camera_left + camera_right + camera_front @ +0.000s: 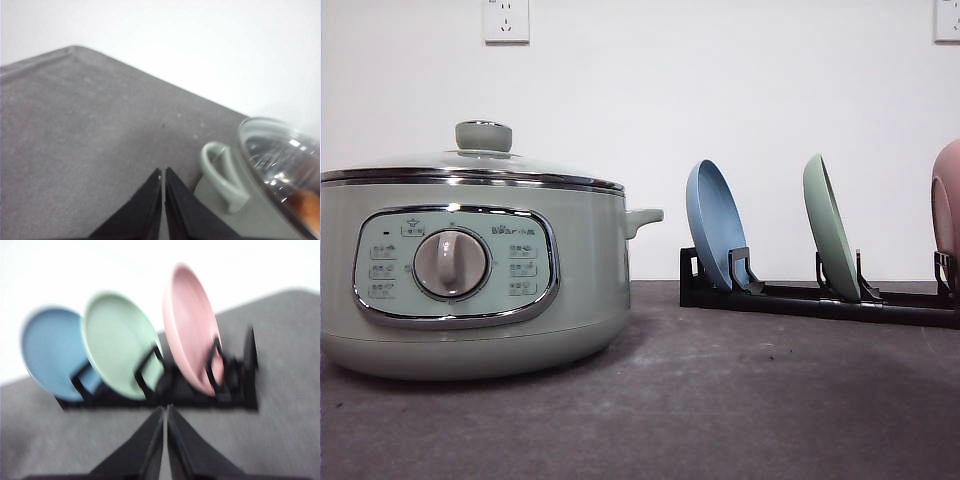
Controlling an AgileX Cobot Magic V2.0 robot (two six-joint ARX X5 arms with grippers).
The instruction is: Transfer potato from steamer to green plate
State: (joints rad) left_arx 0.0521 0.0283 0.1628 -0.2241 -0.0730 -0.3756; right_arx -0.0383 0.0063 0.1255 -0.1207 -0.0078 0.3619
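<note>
The pale sage-green steamer [470, 265] stands at the left of the table with its glass lid [470, 165] on. In the left wrist view its side handle [220, 175] and lid [285, 165] show, with an orange-brown patch of the potato [306, 205] under the glass. The green plate [830, 228] stands on edge in a black rack, between a blue plate and a pink one; it is also in the blurred right wrist view [120, 345]. My left gripper [163, 174] is shut, just beside the steamer's handle. My right gripper [165, 410] is shut, in front of the rack.
The black rack [820, 298] at the back right holds the blue plate [715, 225] and the pink plate [947, 205] beside the green one. Grey cloth [720, 400] covers the table, open in front of the rack. A white wall stands close behind.
</note>
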